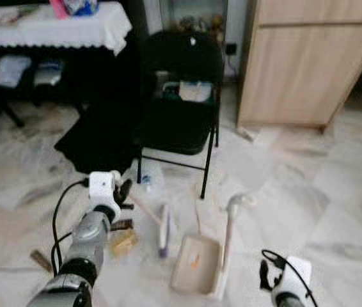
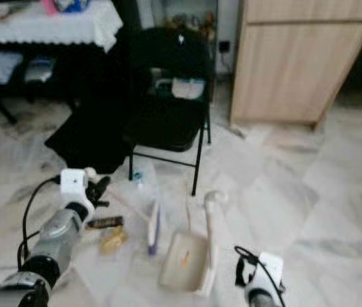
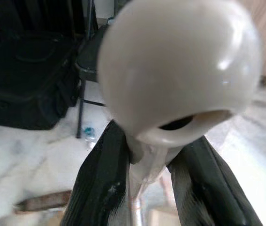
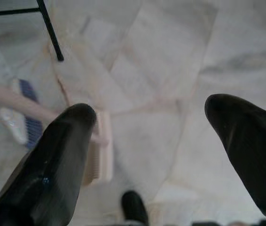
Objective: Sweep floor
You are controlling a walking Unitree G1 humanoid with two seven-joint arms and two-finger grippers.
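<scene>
My left gripper [image 1: 125, 192] is shut on the cream handle [image 3: 170, 75] of a hand brush, and the handle's round knob sits just past the fingers [image 3: 100, 179]. The handle slants down to the brush head with purple bristles [image 1: 163, 233], which rests on the marble floor. Just right of the head lies a cream dustpan [image 1: 197, 262] with an upright handle [image 1: 232, 220] and a small orange scrap inside. My right gripper [image 4: 149, 110] hangs open low on the right, above bare floor beside the dustpan.
A black folding chair [image 1: 178, 121] stands just beyond the brush, with a clear plastic bottle [image 1: 146, 179] at its foot. Yellow and brown wrappers [image 1: 123, 242] and a brown strip [image 1: 40, 259] lie near my left arm. A black bag [image 1: 98, 141] is behind; a wooden cabinet [image 1: 309, 64] is at the back right.
</scene>
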